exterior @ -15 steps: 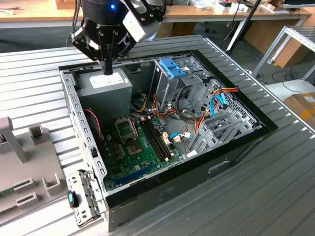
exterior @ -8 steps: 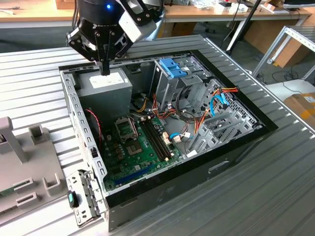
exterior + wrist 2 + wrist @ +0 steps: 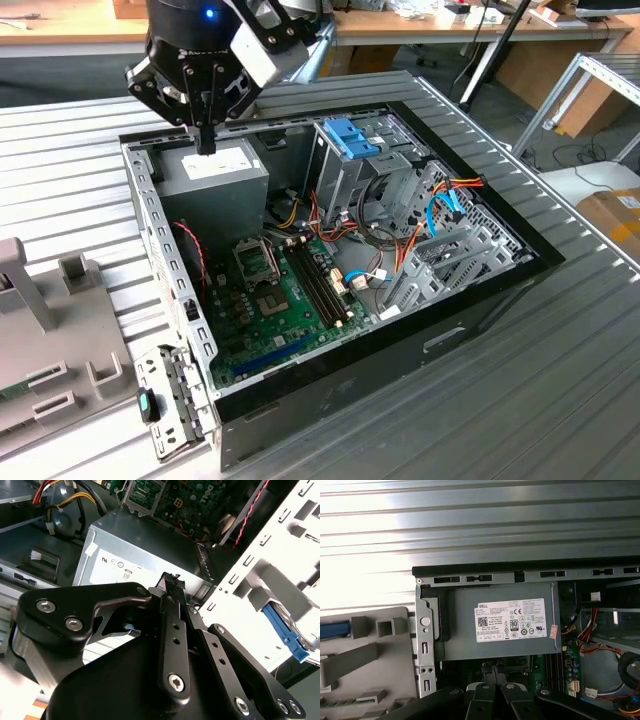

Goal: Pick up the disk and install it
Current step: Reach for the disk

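One disk (image 3: 334,629), blue-railed, on fixture (image 3: 375,652): likely stiff, dense, shock-sensitive; you grip rails. Gripper (image 3: 205,148) at case (image 3: 400,365) 11 o'clock, exterior view; jaws pinched together, empty.

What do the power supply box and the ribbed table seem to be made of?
The power supply box looks like dull grey sheet metal, with folded edges and a white, paper-like label. The table is probably aluminium: silvery, ribbed, with bright reflections.

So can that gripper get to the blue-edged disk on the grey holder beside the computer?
Probably yes. The gripper hangs over the power supply in the open-topped case, and the disk lies outside on the grey holder with nothing seen over its blue edge.
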Controlling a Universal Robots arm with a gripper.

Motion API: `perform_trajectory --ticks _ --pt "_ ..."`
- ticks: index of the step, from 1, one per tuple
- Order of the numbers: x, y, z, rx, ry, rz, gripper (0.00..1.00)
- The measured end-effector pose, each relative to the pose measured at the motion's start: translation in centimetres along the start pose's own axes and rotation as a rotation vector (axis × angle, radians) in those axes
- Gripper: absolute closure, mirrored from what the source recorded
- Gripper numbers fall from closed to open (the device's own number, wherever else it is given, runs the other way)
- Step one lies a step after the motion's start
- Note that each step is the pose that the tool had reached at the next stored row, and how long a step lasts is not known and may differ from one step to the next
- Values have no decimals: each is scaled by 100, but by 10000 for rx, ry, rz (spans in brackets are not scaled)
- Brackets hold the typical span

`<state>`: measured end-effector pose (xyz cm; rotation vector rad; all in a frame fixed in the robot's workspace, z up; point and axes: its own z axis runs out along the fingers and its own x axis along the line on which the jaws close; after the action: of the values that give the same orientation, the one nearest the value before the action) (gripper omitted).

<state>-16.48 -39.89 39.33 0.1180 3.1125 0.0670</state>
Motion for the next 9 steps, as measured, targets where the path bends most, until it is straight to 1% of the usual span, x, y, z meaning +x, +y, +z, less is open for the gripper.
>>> perform_trajectory --ticks 2,5,7,9 --pt "46 -3 -1 0 0 0 89" --pt "93 -7 -3 1 1 0 89" --pt "171 -13 -5 0 0 0 89" --pt "199 -15 -5 0 0 0 89"
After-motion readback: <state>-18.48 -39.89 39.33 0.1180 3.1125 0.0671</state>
